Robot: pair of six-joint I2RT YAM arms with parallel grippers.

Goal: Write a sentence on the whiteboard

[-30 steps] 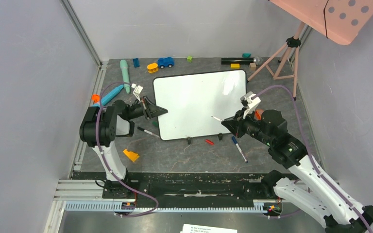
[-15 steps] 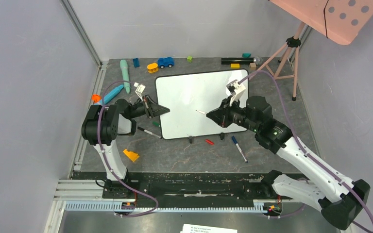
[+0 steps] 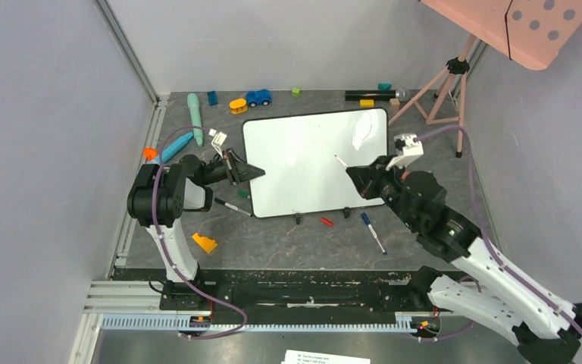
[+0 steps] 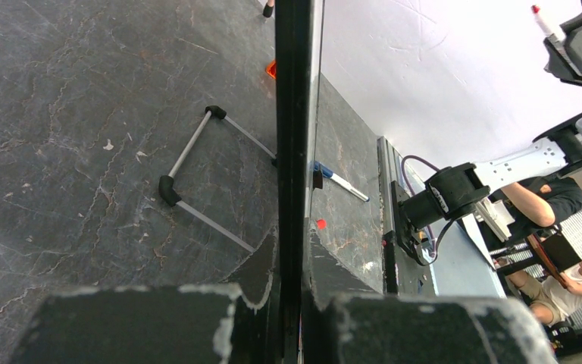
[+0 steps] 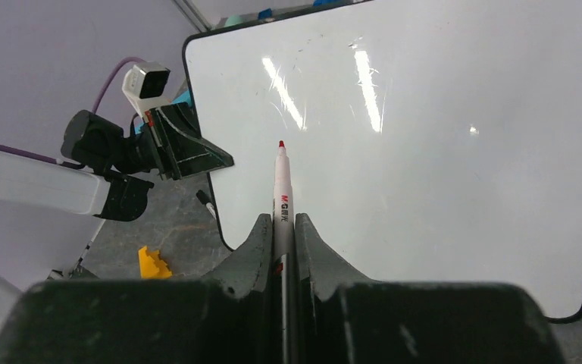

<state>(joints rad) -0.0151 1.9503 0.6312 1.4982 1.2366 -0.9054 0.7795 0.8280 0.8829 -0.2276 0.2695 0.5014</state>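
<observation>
Whiteboard (image 3: 311, 163): is held up above the dark table (image 3: 273, 246), just above the middle of the top view; its white face shows only glare streaks.
Left gripper (image 3: 255, 173): at the board's left edge, its fingers closed on the black rim.
Right gripper (image 3: 358, 180): over the board's lower right part, clamped around a marker (image 3: 340, 161).
Marker: the red tip points to the upper left over the white face; it does not touch the board.
Left wrist view: alone shows the rim edge-on, running up mid-frame, with a wire bracket (image 4: 197, 178) to its left.
Right wrist view: alone shows the red tip against the board's left part.
</observation>
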